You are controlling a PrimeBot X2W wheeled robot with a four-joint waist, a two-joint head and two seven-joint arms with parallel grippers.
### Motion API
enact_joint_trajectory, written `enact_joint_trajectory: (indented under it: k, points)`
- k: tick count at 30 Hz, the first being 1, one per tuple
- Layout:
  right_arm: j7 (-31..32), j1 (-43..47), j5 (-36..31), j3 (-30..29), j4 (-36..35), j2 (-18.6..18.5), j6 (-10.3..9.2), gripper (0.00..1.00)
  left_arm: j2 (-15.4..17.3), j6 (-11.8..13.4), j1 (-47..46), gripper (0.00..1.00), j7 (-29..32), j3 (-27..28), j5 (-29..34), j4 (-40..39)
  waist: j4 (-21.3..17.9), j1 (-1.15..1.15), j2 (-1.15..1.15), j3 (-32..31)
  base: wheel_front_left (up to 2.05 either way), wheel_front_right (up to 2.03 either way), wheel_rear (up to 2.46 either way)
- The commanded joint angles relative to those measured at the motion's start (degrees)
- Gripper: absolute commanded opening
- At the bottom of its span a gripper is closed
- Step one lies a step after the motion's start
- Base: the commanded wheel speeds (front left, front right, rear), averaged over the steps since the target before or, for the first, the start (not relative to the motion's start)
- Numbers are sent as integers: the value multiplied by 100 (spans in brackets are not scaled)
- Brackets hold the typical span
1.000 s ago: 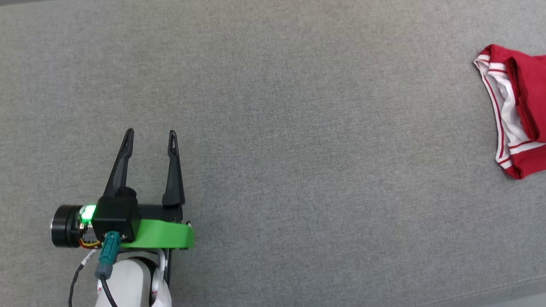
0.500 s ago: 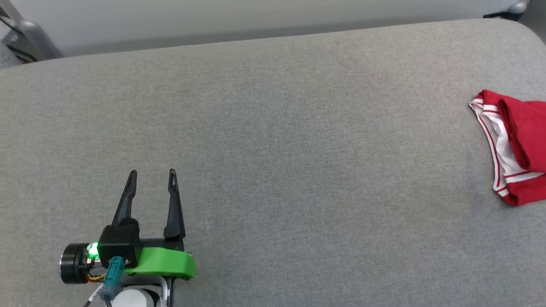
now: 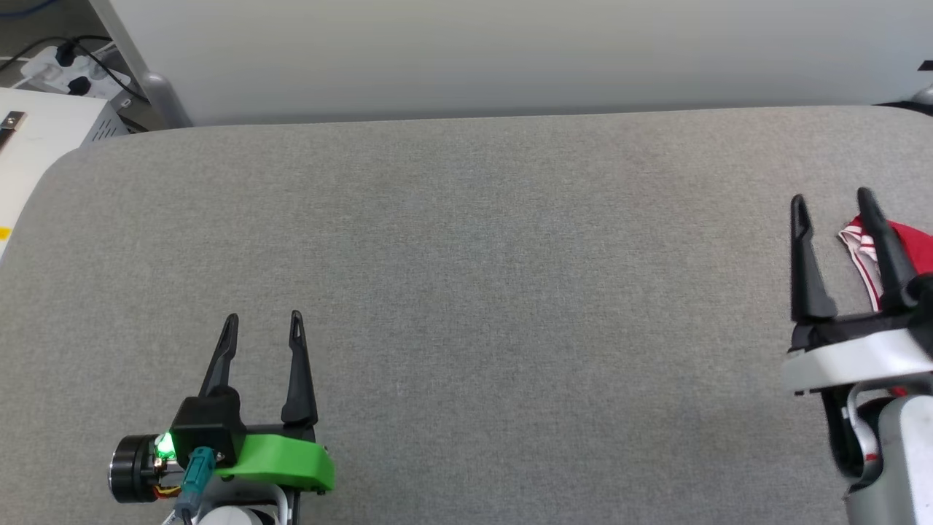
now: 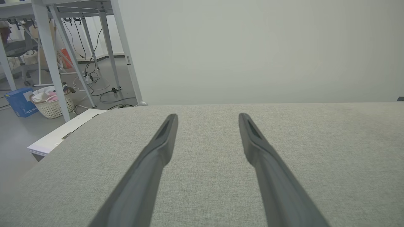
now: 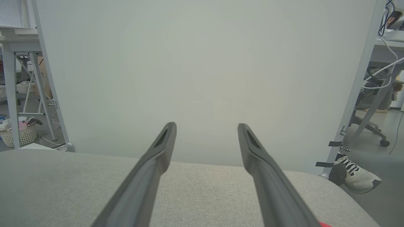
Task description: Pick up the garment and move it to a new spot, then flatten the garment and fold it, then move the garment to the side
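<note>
Lying folded at the right edge of the head view, the red garment (image 3: 920, 251) was seen on the grey fabric surface (image 3: 466, 292), partly covered by one finger of the right gripper (image 3: 832, 195). That gripper's fingers were spread wide, with nothing held between them. At the lower left, the left gripper (image 3: 263, 316) was likewise parted wide and empty, well apart from the garment. A white panel (image 3: 466, 58) was seen along the top.

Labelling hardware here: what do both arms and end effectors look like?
Left end effector: two long black tapered fingers, black body, green bracket, glowing green light, teal cable connector, white forearm. Right end effector: same fingers, white bracket, grey forearm.
</note>
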Motion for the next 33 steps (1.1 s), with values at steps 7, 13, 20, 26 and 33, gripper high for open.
enact_joint_trajectory:
  k: [7,13,20,26,33]
  points:
    - [-17,787,149,221,-15,363,-4,100,-45,-126,61,100,-34,-13,-69,120,231,1,0,-182,0,0,0]
    - [-17,1347,102,224,-125,488,-4,100,-59,-237,105,100,-34,-65,-106,212,314,1,0,-265,0,0,0]
    - [-17,1714,40,201,-264,522,-4,100,-68,-264,201,100,-34,-101,-190,248,386,1,0,-398,0,0,0]
    - [-17,1931,60,181,-312,553,-4,100,-72,-280,288,100,-34,-126,-230,260,436,1,0,-485,0,0,0]
    - [-17,2031,56,178,-293,570,-4,100,-74,-273,333,100,-34,-145,-236,275,458,1,0,-507,0,0,0]
